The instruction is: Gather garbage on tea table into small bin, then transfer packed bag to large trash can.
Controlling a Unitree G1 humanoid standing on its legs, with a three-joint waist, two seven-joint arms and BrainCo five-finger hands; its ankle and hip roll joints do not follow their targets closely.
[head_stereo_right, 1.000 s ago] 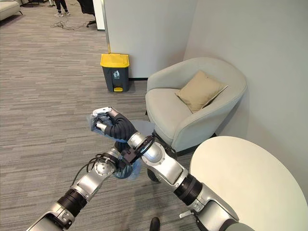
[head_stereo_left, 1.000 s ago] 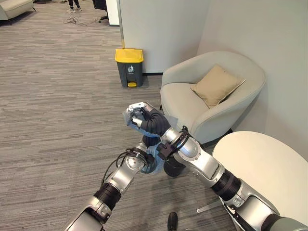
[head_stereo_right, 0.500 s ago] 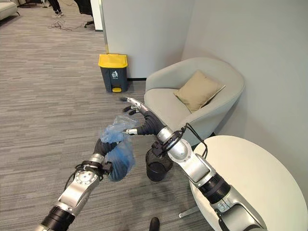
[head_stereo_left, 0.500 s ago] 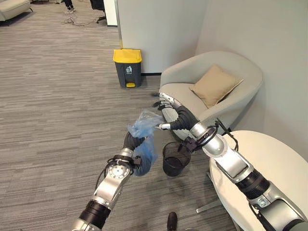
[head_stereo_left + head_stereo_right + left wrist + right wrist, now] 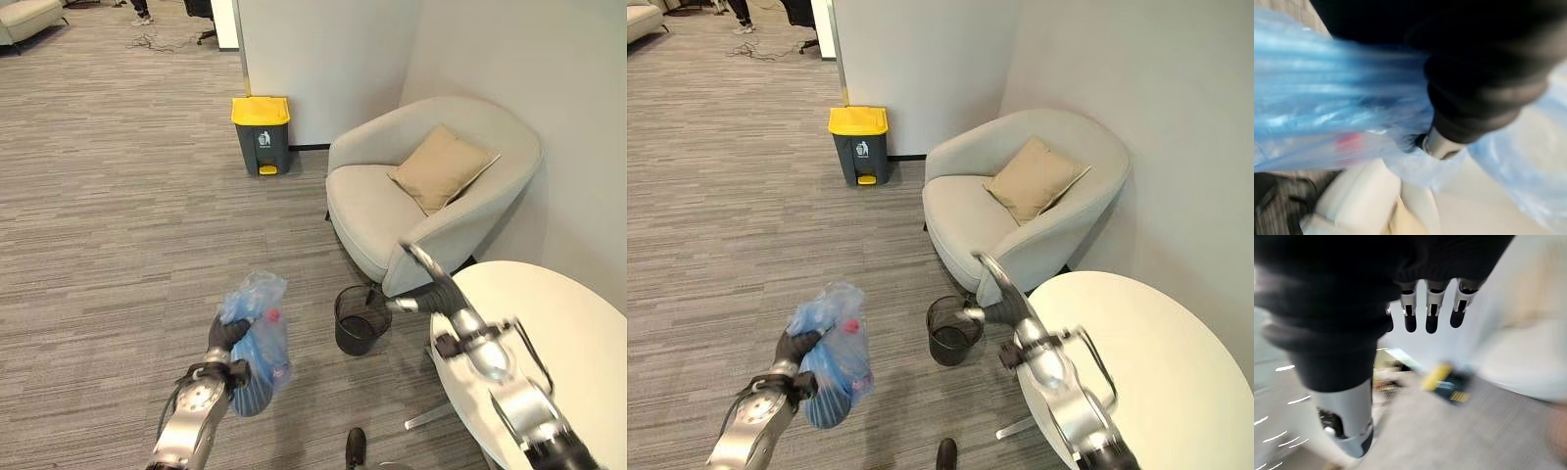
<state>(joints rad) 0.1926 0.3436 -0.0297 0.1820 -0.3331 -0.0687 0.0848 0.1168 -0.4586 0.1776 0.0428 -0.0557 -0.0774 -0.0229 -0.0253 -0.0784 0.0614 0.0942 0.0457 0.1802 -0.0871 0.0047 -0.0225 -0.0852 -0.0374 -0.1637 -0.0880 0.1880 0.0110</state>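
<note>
A packed blue plastic bag (image 5: 259,341), with something red inside, hangs above the carpet with its gathered neck in my left hand (image 5: 226,333). The same bag (image 5: 1327,112) spreads past that hand in the left wrist view. My right hand (image 5: 428,278) is in the air by the round white tea table (image 5: 558,338), over the armchair's front corner, with straight fingers (image 5: 1431,308) and nothing in it. The small black mesh bin (image 5: 361,319) stands unlined on the floor between the bag and the table. A large grey trash can with a yellow lid (image 5: 262,134) stands against the far wall.
A light grey armchair (image 5: 382,211) with a tan cushion (image 5: 441,168) sits in the corner behind the small bin. Open grey carpet (image 5: 118,215) stretches from the bag to the trash can. A white wall corner (image 5: 323,49) rises behind the can.
My right hand has let go of the bag and swung right to the table edge. My left hand has dropped lower and to the left, keeping the bag.
</note>
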